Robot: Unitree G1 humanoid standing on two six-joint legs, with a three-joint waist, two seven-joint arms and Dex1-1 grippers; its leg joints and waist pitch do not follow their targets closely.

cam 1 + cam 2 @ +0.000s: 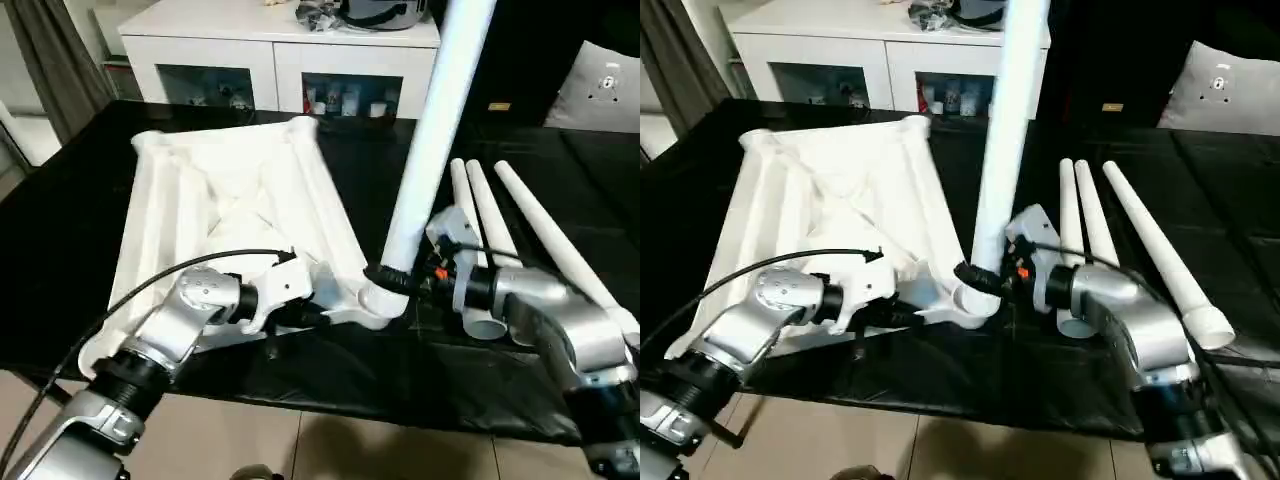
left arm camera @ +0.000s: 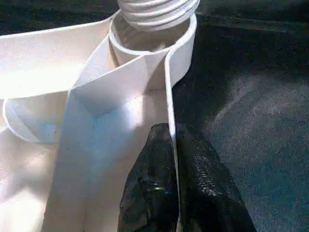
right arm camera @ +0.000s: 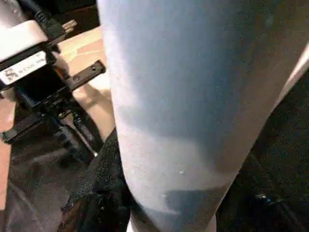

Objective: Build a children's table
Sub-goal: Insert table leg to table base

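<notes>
White tabletop [image 1: 230,200] lies ribs-up; my left gripper [image 2: 170,159] pinches its edge wall, my right gripper [image 1: 392,280] clamps the leg [image 1: 432,140] upright just over the five-o'clock corner socket [image 1: 378,300].

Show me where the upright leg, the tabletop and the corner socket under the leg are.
upright leg [image 1: 432,130], left eye view, middle of its tube.
tabletop [image 1: 225,190], left eye view, ribbed underside.
corner socket [image 2: 181,46], left wrist view, its round wall.
</notes>
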